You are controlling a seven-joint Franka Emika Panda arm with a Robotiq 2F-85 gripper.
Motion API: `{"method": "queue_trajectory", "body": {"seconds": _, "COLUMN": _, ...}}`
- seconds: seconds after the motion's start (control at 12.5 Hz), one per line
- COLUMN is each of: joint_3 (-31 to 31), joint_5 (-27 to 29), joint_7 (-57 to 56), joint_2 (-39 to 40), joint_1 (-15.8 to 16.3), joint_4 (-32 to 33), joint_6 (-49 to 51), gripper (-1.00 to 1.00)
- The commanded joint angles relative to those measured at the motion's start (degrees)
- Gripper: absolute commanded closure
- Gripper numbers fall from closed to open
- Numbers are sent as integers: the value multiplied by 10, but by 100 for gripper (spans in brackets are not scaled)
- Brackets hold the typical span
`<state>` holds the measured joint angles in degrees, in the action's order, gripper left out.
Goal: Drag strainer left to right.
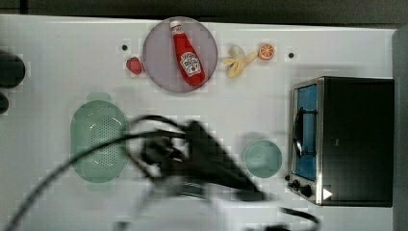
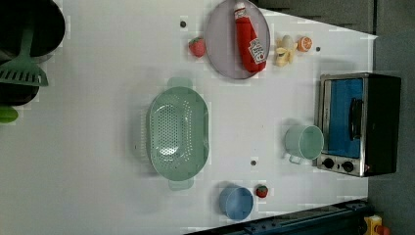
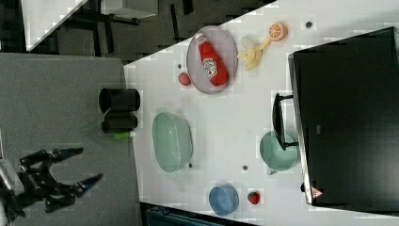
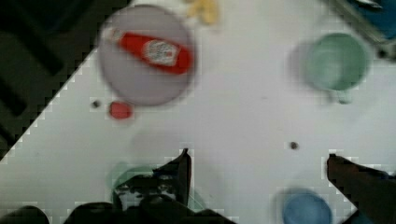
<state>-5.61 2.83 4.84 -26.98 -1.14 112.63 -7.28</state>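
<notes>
The large pale mint-green oval plastic strainer (image 2: 178, 133) stands on the white table (image 2: 98, 147) at the left view's middle (its holed bowl has nothing in it), well apart from the round mint-green mug (image 2: 304, 142) that sits just beside the small black oven (image 2: 359, 123). The gripper (image 3: 80, 165) hangs in the right view's lower left, high above the table, fingers spread wide and holding nothing.

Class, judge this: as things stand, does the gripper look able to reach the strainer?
Probably yes. The gripper is open above the table, the strainer lies empty, and nothing stands on it or crowds its rim.
</notes>
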Motion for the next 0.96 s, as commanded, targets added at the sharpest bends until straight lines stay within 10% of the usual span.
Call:
{"method": "queue_trajectory", "body": {"seconds": 0.08, "joint_3": -94, "joint_5": -4, "joint_7": 70, "joint_2": 85, "joint_1": 33, "joint_4": 43, "joint_6": 13, "gripper": -100}}
{"method": "queue_trajectory", "body": {"seconds": 0.96, "joint_3": -300, "joint_5": -16, "joint_7": 658, "joint_2": 360, "joint_1": 38, "joint_4": 61, "joint_6": -249, "gripper": -100}}
